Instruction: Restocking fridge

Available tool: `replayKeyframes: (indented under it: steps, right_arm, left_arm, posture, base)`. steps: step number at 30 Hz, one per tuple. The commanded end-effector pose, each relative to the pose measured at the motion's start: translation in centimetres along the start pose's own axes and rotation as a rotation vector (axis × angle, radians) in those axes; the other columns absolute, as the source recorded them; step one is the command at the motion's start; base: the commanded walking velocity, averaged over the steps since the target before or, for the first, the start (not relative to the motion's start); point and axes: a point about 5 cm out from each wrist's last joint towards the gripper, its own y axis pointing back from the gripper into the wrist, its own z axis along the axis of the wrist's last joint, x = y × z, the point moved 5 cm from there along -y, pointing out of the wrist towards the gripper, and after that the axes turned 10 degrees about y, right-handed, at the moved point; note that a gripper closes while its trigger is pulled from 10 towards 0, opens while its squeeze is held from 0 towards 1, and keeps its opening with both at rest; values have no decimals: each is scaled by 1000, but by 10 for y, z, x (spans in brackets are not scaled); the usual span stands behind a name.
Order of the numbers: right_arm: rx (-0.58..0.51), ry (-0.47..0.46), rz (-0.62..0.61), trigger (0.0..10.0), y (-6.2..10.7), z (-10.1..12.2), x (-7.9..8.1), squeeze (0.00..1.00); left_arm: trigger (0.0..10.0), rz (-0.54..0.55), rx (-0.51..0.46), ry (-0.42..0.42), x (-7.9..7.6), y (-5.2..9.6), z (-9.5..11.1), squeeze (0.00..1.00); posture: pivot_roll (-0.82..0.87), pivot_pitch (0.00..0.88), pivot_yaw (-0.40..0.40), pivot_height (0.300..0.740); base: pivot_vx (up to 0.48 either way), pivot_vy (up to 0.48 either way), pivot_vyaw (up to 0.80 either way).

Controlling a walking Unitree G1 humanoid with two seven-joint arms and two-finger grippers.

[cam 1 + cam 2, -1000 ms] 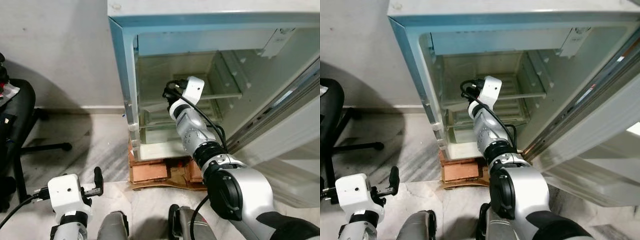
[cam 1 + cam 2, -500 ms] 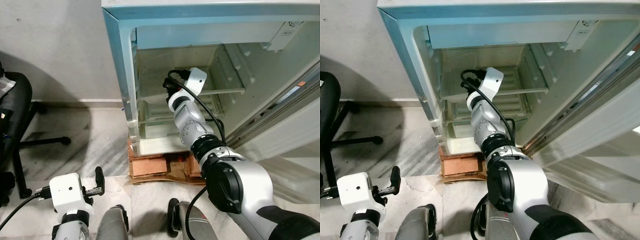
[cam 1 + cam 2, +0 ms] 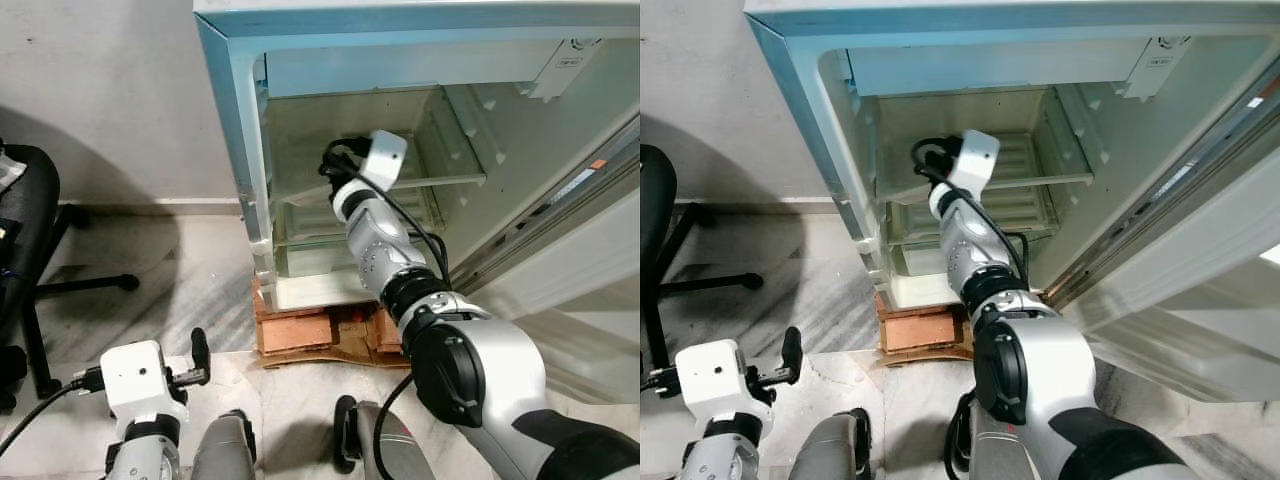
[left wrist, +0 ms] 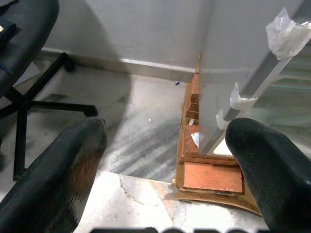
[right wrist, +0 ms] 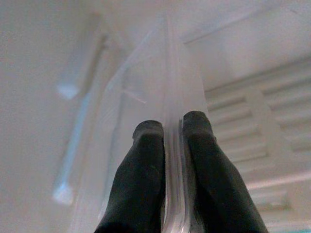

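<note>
The open fridge (image 3: 232,130) stands before me with bare shelves inside. My right arm reaches into it at the level of the upper clear shelf (image 3: 445,182). In the right wrist view my right gripper (image 5: 172,127) is shut on the thin edge of a clear shelf panel (image 5: 179,82), one black finger (image 5: 142,160) on each face. My left gripper (image 4: 165,141) hangs low near the floor, open, with nothing between its fingers (image 4: 73,145); it also shows at the lower left of the left eye view (image 3: 198,356).
The fridge rests on bricks and cardboard (image 3: 305,336). Its door (image 3: 590,250) stands open at the right. A black office chair (image 3: 28,225) sits at the left on the marble floor (image 3: 170,270), before a plain wall.
My right wrist has shifted slightly left and up inside the fridge. The camera has shifted a little. The left arm stays low.
</note>
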Motion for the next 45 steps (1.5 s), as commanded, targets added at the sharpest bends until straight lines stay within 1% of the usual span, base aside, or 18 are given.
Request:
replayKeyframes:
  steps: [1, 2, 3, 4, 12, 13, 14, 20, 22, 29, 30, 32, 33, 35, 36, 37, 38, 45]
  right_arm:
    - [65, -14, 40, 10000, 3, -19, 12, 0]
    - [64, -26, 44, 10000, 4, -19, 12, 886]
    - [64, -26, 44, 10000, 4, -19, 12, 886]
    - [67, -25, 43, 10000, 4, -20, 11, 1000]
    - [94, -54, -5, 10000, 6, -27, 3, 1000]
    - [90, -60, -8, 0, 6, -27, 2, 1000]
    - [86, -67, -8, 0, 6, -26, 2, 12]
    - [88, -57, 3, 0, 6, -26, 4, 0]
    - [99, -39, 6, 10000, 6, -28, 5, 0]
    - [105, -34, 3, 10000, 6, -29, 4, 0]
    - [108, -33, 0, 10000, 6, -30, 3, 0]
    - [109, -34, -1, 10000, 6, -30, 2, 0]
    - [109, -34, -2, 10000, 6, -30, 2, 0]
    - [109, -34, -3, 10000, 6, -30, 1, 0]
    - [109, -34, -4, 10000, 6, -30, 1, 0]
    - [109, -34, -5, 10000, 6, -30, 1, 0]
    - [108, -35, -5, 10000, 6, -29, 1, 0]
    - [109, -36, -4, 10000, 6, -29, 1, 0]
  left_arm:
    - [10000, 21, 25, 4, 1, -1, -7, 0]
    - [10000, 21, 24, 4, 1, -1, -6, 0]
    - [10000, 21, 24, 4, 1, -1, -6, 0]
    - [10000, 19, 23, 4, 1, -2, -6, 0]
    - [10000, 21, 23, 2, 2, -3, -6, 0]
    - [10000, 21, 23, 2, 2, -3, -6, 0]
    - [10000, 20, 22, 1, 1, -3, -6, 0]
    - [10000, 16, 21, 2, 0, -5, -6, 0]
    - [10000, -11, 12, 33, -4, -4, -4, 0]
    - [10000, -95, -35, 41, -15, -4, 7, 0]
    - [4902, -123, -80, 38, -19, -3, 14, 812]
    - [4902, -142, -124, 31, -22, -2, 20, 812]
    - [0, -143, -122, 25, -23, -1, 20, 937]
    - [0, -149, -104, 34, -24, -1, 18, 918]
    - [0, -153, -132, 41, -24, 0, 22, 596]
    - [0, -153, -141, 41, -24, 0, 23, 596]
    - [0, -163, -130, 49, -25, 0, 22, 0]
    - [0, -187, -113, 61, -26, 0, 18, 0]
  posture:
    - [215, 281, -75, 740]
    - [215, 281, -75, 740]
    - [215, 281, -75, 740]
    - [216, 280, -74, 740]
    - [218, 278, -73, 740]
    - [218, 278, -73, 740]
    - [217, 277, -72, 740]
    - [214, 274, -74, 740]
    - [214, 273, -74, 740]
    - [214, 269, -74, 740]
    - [213, 269, -73, 740]
    - [213, 268, -73, 740]
    - [213, 268, -73, 740]
    - [213, 268, -72, 740]
    - [214, 266, -71, 740]
    - [214, 266, -71, 740]
    - [214, 266, -71, 740]
    - [215, 264, -70, 740]
  base:
    - [0, 0, 0]
    - [0, 0, 0]
    - [0, 0, 0]
    - [0, 0, 0]
    - [0, 0, 0]
    - [0, 0, 0]
    - [0, 0, 0]
    - [0, 0, 0]
    - [0, 0, 0]
    - [0, 0, 0]
    - [0, 0, 0]
    - [0, 0, 0]
    - [0, 0, 0]
    - [0, 0, 0]
    - [0, 0, 0]
    - [0, 0, 0]
    - [0, 0, 0]
    - [0, 0, 0]
